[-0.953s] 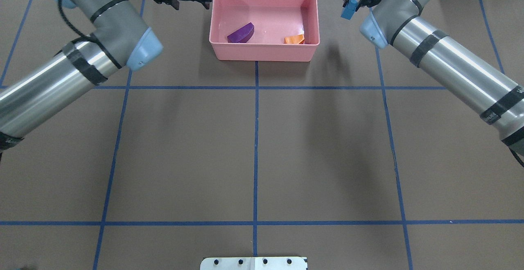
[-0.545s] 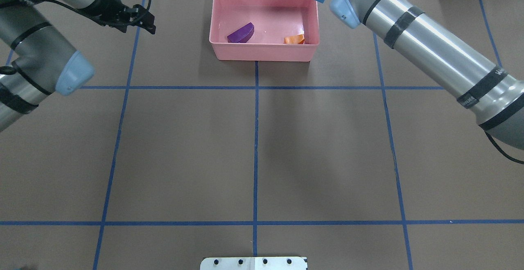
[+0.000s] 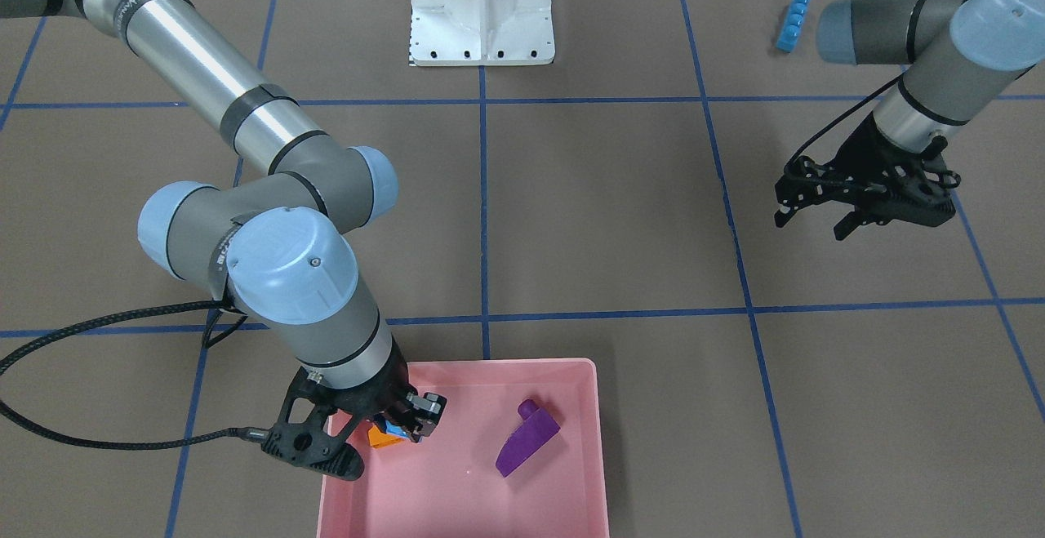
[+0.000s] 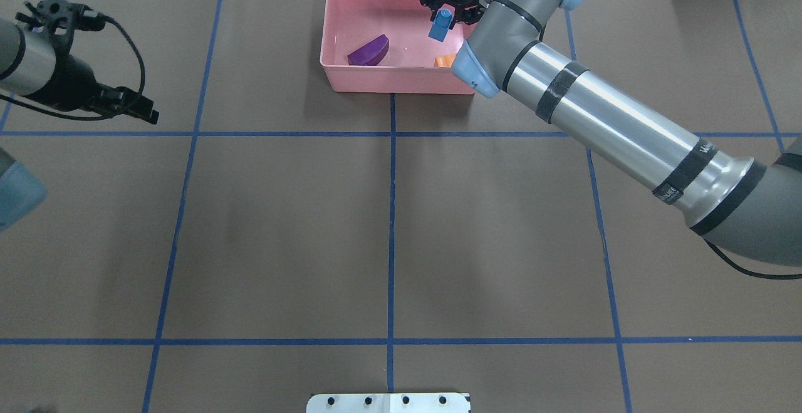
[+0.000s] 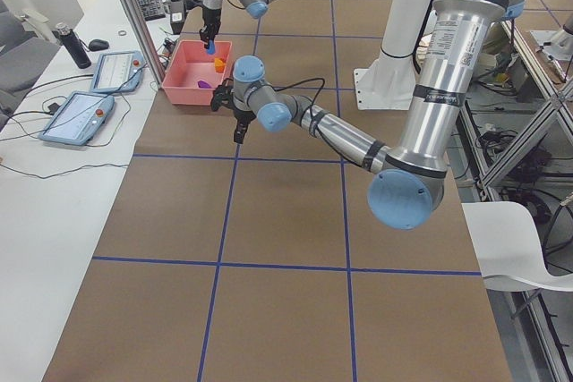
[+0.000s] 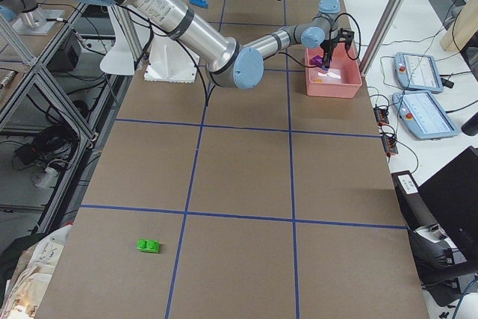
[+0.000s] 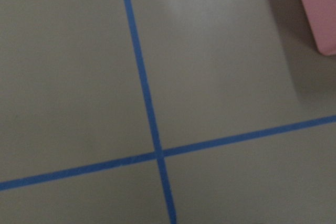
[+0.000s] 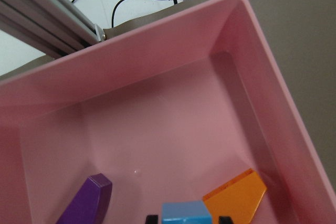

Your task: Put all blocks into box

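Right jaws clamp small blue cube point(image 4: 441, 26), now over box point(image 4: 401, 79); left jaws spread, withdrawn leftward.

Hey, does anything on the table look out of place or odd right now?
Nothing is spilled or damaged. But the blue bar, on the robot's left level with its base, and the green brick, at the table's right end, lie far from the box.

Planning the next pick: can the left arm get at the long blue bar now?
Probably yes: the left gripper is open and empty, and the blue bar lies uncovered on that arm's side, though close beside its elbow.
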Motion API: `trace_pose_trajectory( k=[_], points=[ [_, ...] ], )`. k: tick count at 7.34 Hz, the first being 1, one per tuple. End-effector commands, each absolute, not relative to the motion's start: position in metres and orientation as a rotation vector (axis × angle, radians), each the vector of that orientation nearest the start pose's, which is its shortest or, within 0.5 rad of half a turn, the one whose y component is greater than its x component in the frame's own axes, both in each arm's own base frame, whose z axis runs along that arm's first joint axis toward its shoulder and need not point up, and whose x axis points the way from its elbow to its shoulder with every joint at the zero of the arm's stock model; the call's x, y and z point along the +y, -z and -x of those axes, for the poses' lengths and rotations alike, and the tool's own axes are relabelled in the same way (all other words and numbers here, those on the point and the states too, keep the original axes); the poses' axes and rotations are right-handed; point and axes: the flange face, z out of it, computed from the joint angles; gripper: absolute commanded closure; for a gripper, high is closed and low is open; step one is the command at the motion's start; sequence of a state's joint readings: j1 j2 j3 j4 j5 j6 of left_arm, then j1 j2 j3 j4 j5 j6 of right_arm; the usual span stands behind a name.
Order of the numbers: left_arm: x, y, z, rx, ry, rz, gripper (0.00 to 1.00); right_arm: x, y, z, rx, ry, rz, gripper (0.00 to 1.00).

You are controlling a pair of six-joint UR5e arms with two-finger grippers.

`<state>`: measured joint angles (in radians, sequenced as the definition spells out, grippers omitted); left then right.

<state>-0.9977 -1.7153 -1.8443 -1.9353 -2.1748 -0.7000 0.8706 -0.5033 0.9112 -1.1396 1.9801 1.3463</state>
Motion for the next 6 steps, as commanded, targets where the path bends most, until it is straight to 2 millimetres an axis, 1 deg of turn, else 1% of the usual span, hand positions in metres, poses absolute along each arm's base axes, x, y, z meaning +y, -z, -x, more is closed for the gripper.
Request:
trace_pose_trajectory(
  k=[1, 2, 3, 4, 5, 6],
  points=[
    [-0.420, -0.467, -0.211, 0.822, -0.179, -0.209, 0.07, -0.711, -0.191, 0.507, -0.909, -0.428, -0.124, 0.01],
    [-0.383, -0.489, -0.215, 0.737, -0.219, -0.203, 0.04, -0.712, -0.187, 0.503, -0.916, -0.431, -0.128, 0.01],
    [-0.361, -0.502, -0.208, 0.710, -0.234, -0.187, 0.01, -0.717, -0.178, 0.483, -0.938, -0.438, -0.128, 0.01],
    [-0.344, -0.510, -0.215, 0.716, -0.275, -0.170, 0.01, -0.733, -0.176, 0.444, -0.947, -0.443, -0.055, 0.01],
    [-0.320, -0.522, -0.212, 0.742, -0.311, -0.181, 0.01, -0.743, -0.176, 0.394, -0.953, -0.452, 0.006, 0.01],
    [-0.301, -0.531, -0.206, 0.765, -0.325, -0.184, 0.01, -0.725, -0.197, 0.351, -0.927, -0.424, 0.011, 0.03]
  ],
)
